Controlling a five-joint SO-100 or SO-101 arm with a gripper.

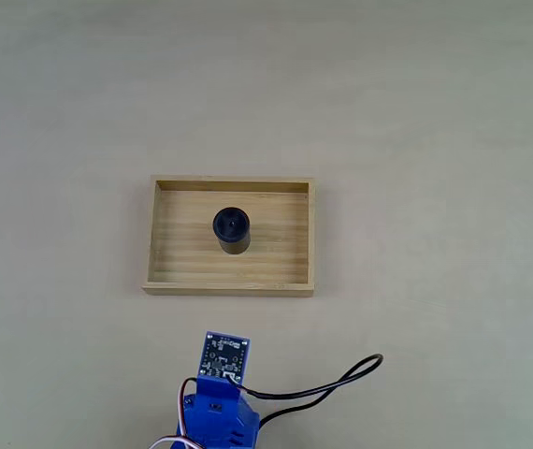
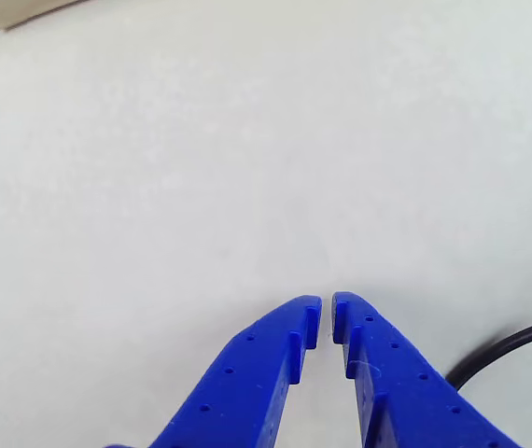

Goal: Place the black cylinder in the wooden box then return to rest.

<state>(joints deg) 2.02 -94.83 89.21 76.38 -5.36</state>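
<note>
The black cylinder stands upright inside the wooden box, near the middle of its striped bottom. The pale wooden box lies at the centre of the table in the fixed view, and a corner of it shows at the top left of the other view. The blue arm is folded back at the bottom edge of the fixed view, well short of the box. In the other view my gripper rises from the bottom edge, its two blue fingers almost touching at the tips with nothing between them.
A black cable loops over the table to the right of the arm's base, and a piece of the cable shows at the lower right of the other view. The pale table spreads out on all sides of the box.
</note>
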